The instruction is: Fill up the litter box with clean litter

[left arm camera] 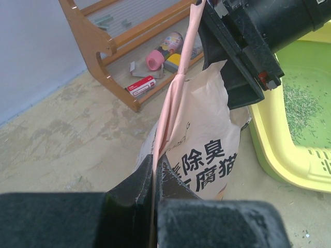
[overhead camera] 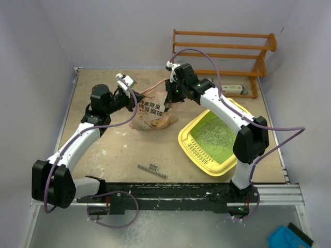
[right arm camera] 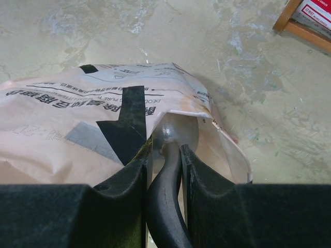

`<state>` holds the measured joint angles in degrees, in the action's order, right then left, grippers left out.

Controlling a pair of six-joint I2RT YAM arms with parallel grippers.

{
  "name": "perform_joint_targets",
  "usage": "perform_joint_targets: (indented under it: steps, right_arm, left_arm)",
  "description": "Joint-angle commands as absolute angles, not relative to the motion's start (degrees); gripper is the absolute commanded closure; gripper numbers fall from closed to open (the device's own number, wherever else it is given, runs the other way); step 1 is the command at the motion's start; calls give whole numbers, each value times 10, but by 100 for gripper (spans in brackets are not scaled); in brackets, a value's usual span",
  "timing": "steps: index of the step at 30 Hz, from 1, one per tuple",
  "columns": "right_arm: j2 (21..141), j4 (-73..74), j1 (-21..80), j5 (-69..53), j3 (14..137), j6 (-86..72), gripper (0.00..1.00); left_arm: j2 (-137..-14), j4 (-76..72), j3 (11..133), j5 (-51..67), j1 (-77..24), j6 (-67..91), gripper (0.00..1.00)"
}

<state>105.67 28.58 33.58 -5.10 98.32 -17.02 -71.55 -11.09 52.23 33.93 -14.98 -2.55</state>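
Observation:
The yellow litter box (overhead camera: 192,150) sits right of centre, with pale clean litter (overhead camera: 212,132) scattered on its green floor. It also shows in the left wrist view (left arm camera: 269,150), with litter (left arm camera: 302,106) inside. A tan printed bag (overhead camera: 152,118) stands left of the box. My left gripper (overhead camera: 136,99) is shut on the bag's pink top edge (left arm camera: 173,103) and holds it up. My right gripper (overhead camera: 170,98) is shut on a scoop's black handle (right arm camera: 164,196). The silver scoop bowl (right arm camera: 178,132) is inside the bag's open mouth (right arm camera: 227,150).
A wooden rack (overhead camera: 222,57) stands at the back right with small items (left arm camera: 155,59) on its low shelf. A small metal piece (overhead camera: 152,171) lies on the table near the front. A blue object (overhead camera: 289,237) is off the table at the bottom right.

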Motion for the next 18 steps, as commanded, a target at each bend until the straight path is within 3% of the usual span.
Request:
perform_joint_targets:
  steps: [1, 18]
  right_arm:
    - [1084, 292, 335, -1, 950, -157, 100]
    - [1085, 240, 336, -29, 869, -190, 100]
  left_arm:
    - [-703, -177, 545, 364, -149, -11, 100]
    - [-708, -177, 547, 366, -148, -11, 100]
